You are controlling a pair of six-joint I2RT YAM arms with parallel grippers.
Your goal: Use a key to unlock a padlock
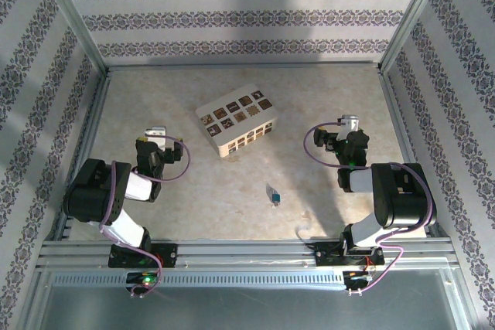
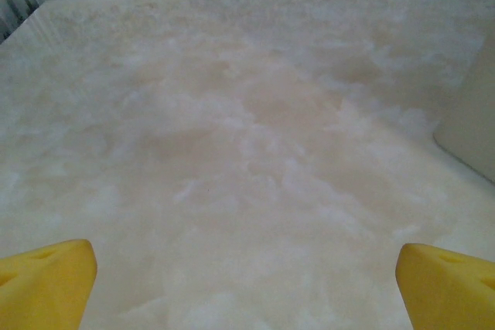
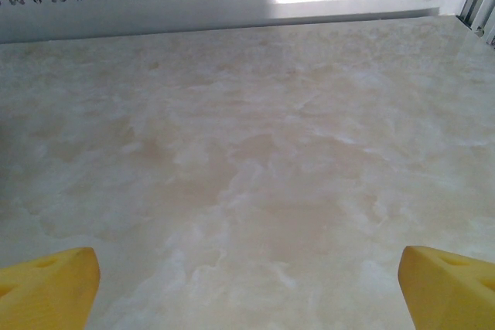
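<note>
Our left gripper (image 2: 246, 287) and right gripper (image 3: 247, 287) are both spread wide, and between them, a bit ahead, sits a box (image 1: 236, 124) that maybe holds dark tiles (image 1: 230, 112).

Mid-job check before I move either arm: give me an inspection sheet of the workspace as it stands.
Surface: pale marbled table, no spills seen.
Job's things: small blue-and-silver item lying at centre front, between the arms; too small to tell lock from key.
Clutter: white box with a patterned grid on top, behind the item and apart from it.
Grippers: left gripper open above the table; right gripper open above the table; neither holds anything.
Cables: purple cable looped at the left wrist, another at the right; both apart from the item.
Surroundings: patterned walls, metal frame.
</note>
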